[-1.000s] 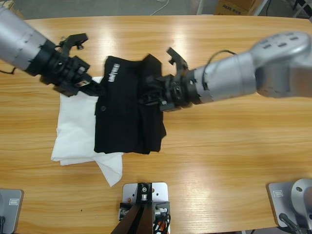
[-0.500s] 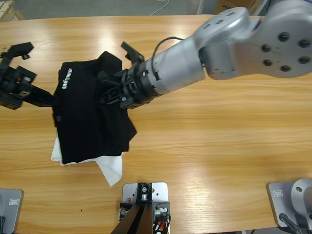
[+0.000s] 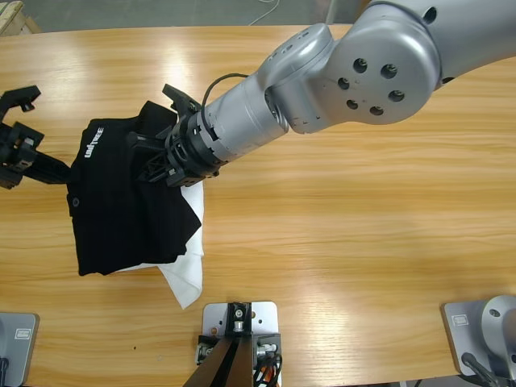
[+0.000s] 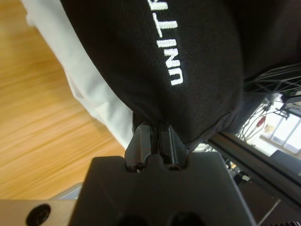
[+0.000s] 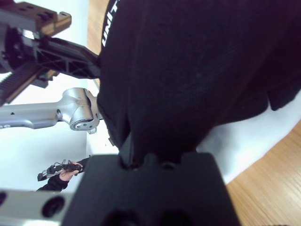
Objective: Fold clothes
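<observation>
The clothes, a black T-shirt (image 3: 113, 218) with white "UNITREE" lettering (image 3: 90, 143), are held up between my grippers over the table's left, partly over a white garment (image 3: 184, 278). My left gripper (image 3: 66, 171) is at the shirt's left edge. In the left wrist view this gripper (image 4: 153, 134) is shut on a pinch of the black fabric (image 4: 197, 56). My right gripper (image 3: 153, 165) reaches in from the upper right onto the shirt's right side. In the right wrist view the black fabric (image 5: 197, 61) drapes from the gripper (image 5: 136, 150) and hides its jaws.
The white garment (image 4: 89, 89) sticks out under the shirt toward the table's front edge. Bare wooden table (image 3: 363, 242) stretches to the right. The big silver right arm (image 3: 363, 72) spans the upper middle. A person's hand (image 5: 66, 172) shows small in the background.
Both grippers have moved left with the black T-shirt between them. The shirt has moved left across the white garment, whose right side now shows.
</observation>
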